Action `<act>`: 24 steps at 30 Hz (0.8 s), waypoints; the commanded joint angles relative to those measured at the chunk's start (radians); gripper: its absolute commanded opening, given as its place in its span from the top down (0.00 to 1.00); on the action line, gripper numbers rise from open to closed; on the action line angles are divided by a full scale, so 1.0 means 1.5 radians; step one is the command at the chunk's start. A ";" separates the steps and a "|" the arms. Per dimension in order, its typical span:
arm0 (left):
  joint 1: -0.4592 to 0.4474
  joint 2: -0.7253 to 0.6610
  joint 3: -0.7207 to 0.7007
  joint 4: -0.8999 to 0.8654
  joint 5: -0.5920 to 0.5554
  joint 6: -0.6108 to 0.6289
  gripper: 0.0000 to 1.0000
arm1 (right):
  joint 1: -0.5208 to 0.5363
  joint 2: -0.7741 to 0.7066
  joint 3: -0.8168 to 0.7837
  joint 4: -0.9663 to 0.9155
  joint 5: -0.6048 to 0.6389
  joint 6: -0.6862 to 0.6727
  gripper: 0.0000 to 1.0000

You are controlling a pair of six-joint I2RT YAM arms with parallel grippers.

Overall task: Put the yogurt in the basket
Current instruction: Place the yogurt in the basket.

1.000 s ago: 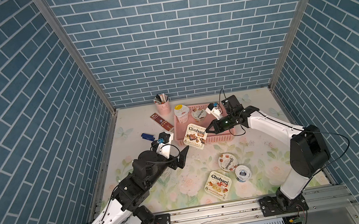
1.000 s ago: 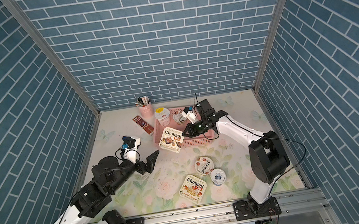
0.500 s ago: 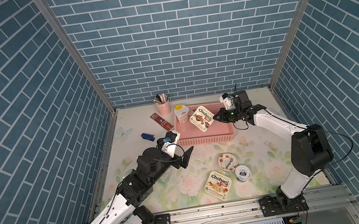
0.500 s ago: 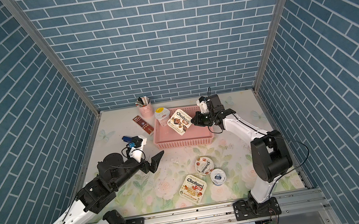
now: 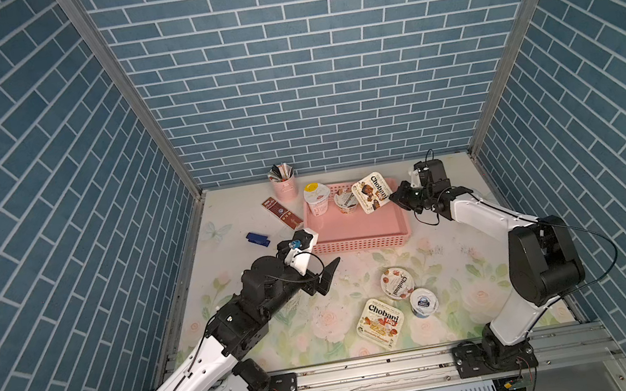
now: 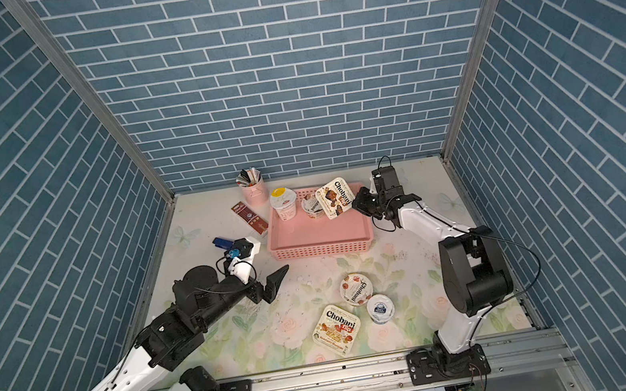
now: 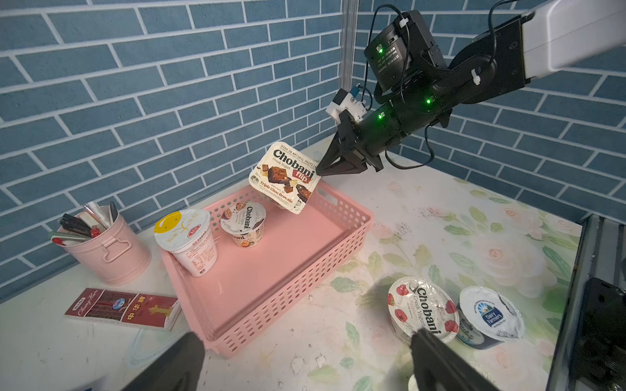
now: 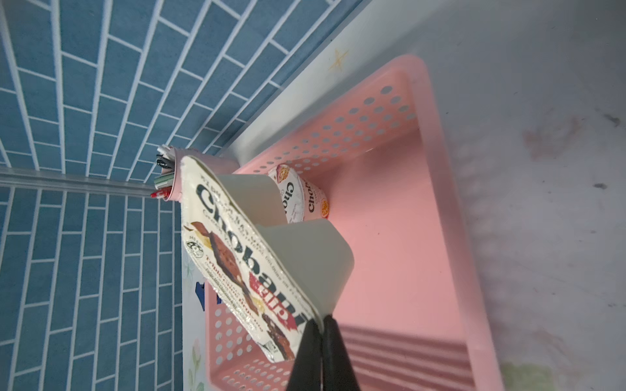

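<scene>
Right claw, pinched shut on the rim of a Flip cup, holds it tilted in the air over the far end of the basket. The thin edge grip probably suits a tub too wide to span, and the height clears the wall. Inside the basket stand two cups: a round Chobani and a yellow-topped cup. Left claw hangs wide open and empty above the surface, likely readied for the three loose cups: a second Flip, a second Chobani and a blue-white cup. That makes six yogurts. One pen holder, one chocolate bar and one blue object sit outside the basket.
</scene>
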 commanded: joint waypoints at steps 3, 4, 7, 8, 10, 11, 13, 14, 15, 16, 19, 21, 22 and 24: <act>-0.003 -0.007 -0.001 0.008 0.006 0.008 0.00 | -0.006 0.019 -0.010 0.046 0.027 0.062 1.00; -0.003 -0.006 -0.001 0.008 0.006 0.009 0.00 | -0.006 0.022 -0.011 0.049 0.030 0.069 1.00; -0.003 -0.005 -0.002 0.008 0.007 0.010 0.00 | -0.007 0.032 -0.016 0.062 0.035 0.095 1.00; -0.003 -0.005 -0.002 0.008 0.007 0.011 0.00 | -0.006 0.035 -0.020 0.069 0.037 0.107 1.00; -0.003 -0.004 -0.002 0.008 0.008 0.013 0.00 | -0.007 0.035 -0.030 0.079 0.045 0.130 1.00; -0.003 -0.003 -0.002 0.008 0.009 0.014 0.00 | -0.007 0.037 -0.032 0.080 0.048 0.137 1.00; -0.003 -0.003 -0.001 0.007 0.011 0.015 0.00 | -0.007 0.040 -0.033 0.081 0.053 0.146 1.00; -0.003 -0.001 -0.001 0.007 0.012 0.016 0.00 | -0.006 0.044 -0.032 0.080 0.054 0.150 1.00; -0.002 0.000 -0.001 0.007 0.014 0.016 0.00 | -0.007 0.044 -0.032 0.079 0.056 0.154 1.00; -0.003 0.000 -0.001 0.006 0.016 0.017 0.00 | -0.007 0.046 -0.032 0.078 0.059 0.159 1.00; -0.003 0.006 -0.001 0.004 0.018 0.017 0.00 | -0.006 0.054 -0.028 0.069 0.064 0.166 1.00; -0.003 0.011 0.000 0.002 0.021 0.017 0.00 | -0.006 0.063 -0.021 0.061 0.065 0.168 1.00; -0.003 0.013 0.000 0.001 0.022 0.017 0.00 | -0.005 0.068 -0.016 0.057 0.066 0.168 1.00; -0.003 0.017 0.000 0.001 0.025 0.017 0.00 | -0.004 0.078 -0.005 0.049 0.069 0.168 1.00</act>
